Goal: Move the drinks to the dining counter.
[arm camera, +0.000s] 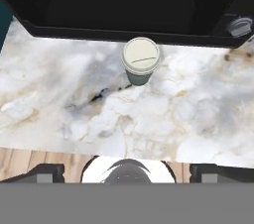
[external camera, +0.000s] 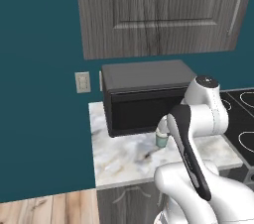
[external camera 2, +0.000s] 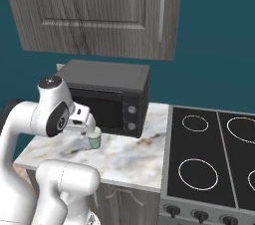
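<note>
The gripper (external camera 2: 91, 130) hangs with jaws spread wide and empty above the small marble worktop (arm camera: 198, 119). Just below stands a lidded cup (arm camera: 141, 60), beyond it the black microwave (external camera: 144, 94). Bottles and dining counter seem elsewhere, so probably nothing is moved yet

Light: even, soft, moderately bright.
Shadows: faint beneath the microwave (external camera 2: 107, 97) on the worktop (arm camera: 188, 114).
Glare: none.
Focus: sharp, slightly pixelated.
</note>
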